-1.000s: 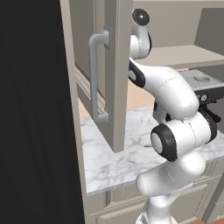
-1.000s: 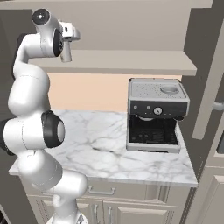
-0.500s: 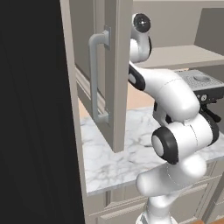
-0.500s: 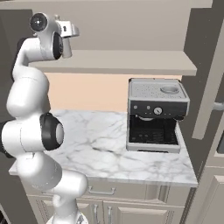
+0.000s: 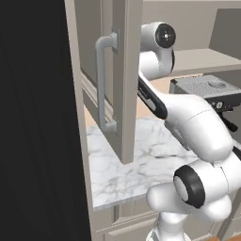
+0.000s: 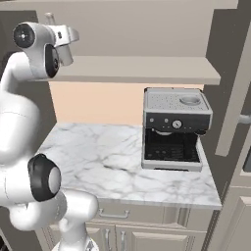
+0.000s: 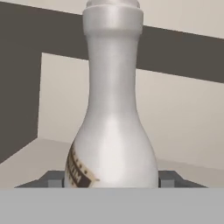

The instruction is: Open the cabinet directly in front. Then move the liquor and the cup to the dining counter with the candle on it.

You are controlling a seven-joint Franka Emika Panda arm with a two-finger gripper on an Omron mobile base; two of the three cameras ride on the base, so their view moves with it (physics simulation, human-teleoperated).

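The liquor (image 7: 113,131), a pale grey bottle with a slender neck and a brown label band, stands upright and very close in the hand view. My gripper (image 7: 112,181) is shut on its lower body, and one dark fingertip (image 7: 54,179) presses each side. Behind it are the cabinet's back wall and plain inner shelf (image 7: 26,162). The cabinet's left door (image 5: 124,80) stands open with its long bar handle (image 5: 101,80), and it hides the gripper in the left base view. My hand (image 6: 66,37) reaches up at shelf height. The cup and the dining counter are out of view.
An espresso machine (image 6: 174,130) stands on the short marble countertop (image 6: 98,162) below the cabinet shelf (image 6: 142,68). The cabinet's right door (image 6: 235,98) hangs open at the right. A tall dark unit (image 5: 37,117) walls off the left. Drawer fronts (image 6: 137,215) run under the countertop.
My hand has drawn back towards my base at shelf height and the upper arm has turned slightly. The jaws have kept the same width on the bottle.
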